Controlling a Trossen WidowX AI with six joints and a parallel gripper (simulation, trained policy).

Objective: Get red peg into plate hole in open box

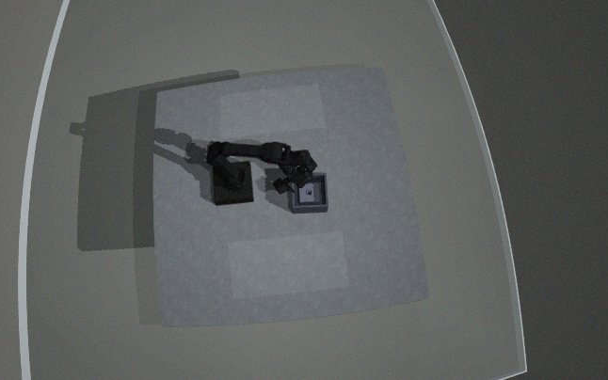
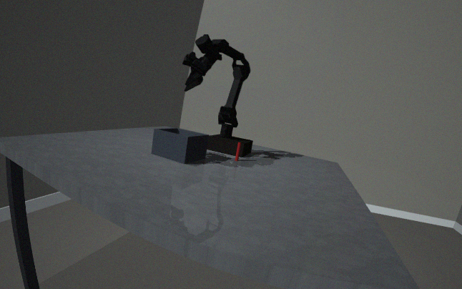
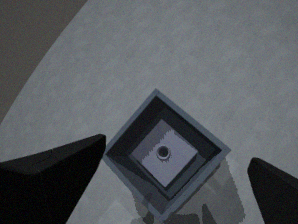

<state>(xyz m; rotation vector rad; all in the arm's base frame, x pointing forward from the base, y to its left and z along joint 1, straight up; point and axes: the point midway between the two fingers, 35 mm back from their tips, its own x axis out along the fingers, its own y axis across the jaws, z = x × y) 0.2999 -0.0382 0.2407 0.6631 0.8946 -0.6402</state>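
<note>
The red peg (image 2: 238,152) stands upright on the table beside the box. In the top view the arm hides all but a red speck of it, and it is out of the wrist view. The blue-grey open box (image 1: 310,208) (image 2: 169,145) (image 3: 190,120) stands on the table. The pale plate (image 1: 304,195) (image 3: 175,170) lies at its bottom, with an empty round hole (image 3: 163,152) near its middle. My gripper (image 2: 191,84) (image 3: 178,153) is wide open and empty, tilted downward high above the box. Its fingers flank the box in the wrist view.
The arm's dark base (image 1: 232,188) (image 2: 222,144) stands on the grey table (image 1: 372,188) (image 2: 279,201) near the peg. The box walls rise on all sides around the plate. The table's edge (image 3: 35,82) curves past at the wrist view's upper left.
</note>
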